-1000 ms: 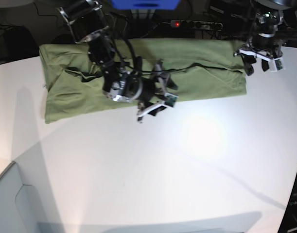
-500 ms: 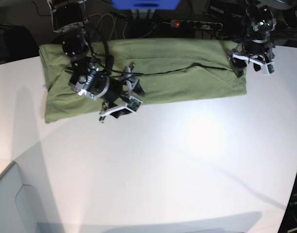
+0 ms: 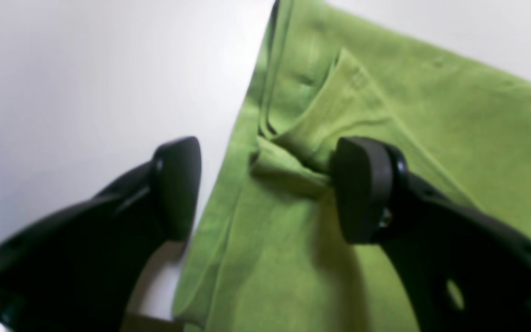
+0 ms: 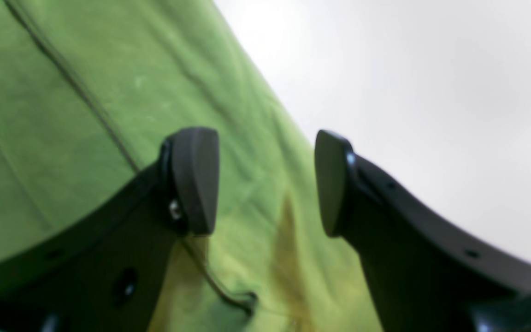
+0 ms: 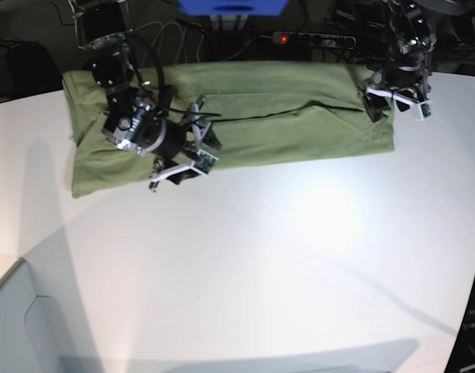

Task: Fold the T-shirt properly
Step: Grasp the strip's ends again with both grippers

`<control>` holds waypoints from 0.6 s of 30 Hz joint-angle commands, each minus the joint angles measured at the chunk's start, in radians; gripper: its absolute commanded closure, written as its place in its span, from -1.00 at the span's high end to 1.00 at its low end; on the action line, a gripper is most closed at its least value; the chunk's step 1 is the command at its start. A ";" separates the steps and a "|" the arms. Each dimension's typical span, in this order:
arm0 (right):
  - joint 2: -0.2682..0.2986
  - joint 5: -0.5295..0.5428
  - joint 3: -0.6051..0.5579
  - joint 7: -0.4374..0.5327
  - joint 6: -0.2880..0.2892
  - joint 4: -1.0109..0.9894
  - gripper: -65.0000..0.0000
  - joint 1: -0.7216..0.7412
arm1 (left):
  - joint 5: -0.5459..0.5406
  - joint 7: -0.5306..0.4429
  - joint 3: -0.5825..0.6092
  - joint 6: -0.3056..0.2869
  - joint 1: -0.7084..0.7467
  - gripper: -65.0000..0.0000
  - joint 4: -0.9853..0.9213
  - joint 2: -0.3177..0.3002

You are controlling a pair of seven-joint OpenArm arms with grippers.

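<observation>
The olive-green T-shirt (image 5: 299,124) lies as a long folded band across the back of the white table (image 5: 260,272). My right gripper (image 5: 183,163) hovers at the band's front edge, left of its middle. In the right wrist view that gripper (image 4: 263,182) stands open, with T-shirt cloth (image 4: 62,115) under it and bare table to its right. My left gripper (image 5: 394,105) is at the band's right end. In the left wrist view it (image 3: 270,189) is open astride the T-shirt's (image 3: 431,92) edge, a small bunched fold lying against one fingertip (image 3: 362,189).
A black power strip (image 5: 315,38) with cables and a blue object (image 5: 232,6) sit behind the table's back edge. A pale grey box (image 5: 19,326) stands at the lower left corner. A bright glare spot (image 5: 326,217) marks the tabletop.
My right arm has swung left along the shirt's front edge, from near the middle to the left part. The left gripper has shifted slightly left onto the shirt's right end and opened wider.
</observation>
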 commanded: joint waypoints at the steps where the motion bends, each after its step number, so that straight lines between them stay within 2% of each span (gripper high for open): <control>1: 0.000 0.011 0.013 0.021 0.015 0.019 -0.03 0.013 | -0.008 -0.020 -0.008 0.000 0.004 0.34 0.018 -0.009; 8: 0.000 0.011 0.024 0.021 0.015 0.019 -0.03 0.015 | -0.008 -0.020 -0.002 0.000 0.004 0.33 0.016 -0.009; 14: -0.005 0.011 0.114 0.021 0.015 0.022 -0.03 0.015 | -0.008 -0.020 -0.002 0.000 0.004 0.31 0.016 -0.009; 18: -0.003 0.011 0.163 0.021 0.015 0.073 -0.03 0.013 | -0.008 -0.020 -0.002 0.000 0.004 -0.01 0.016 -0.009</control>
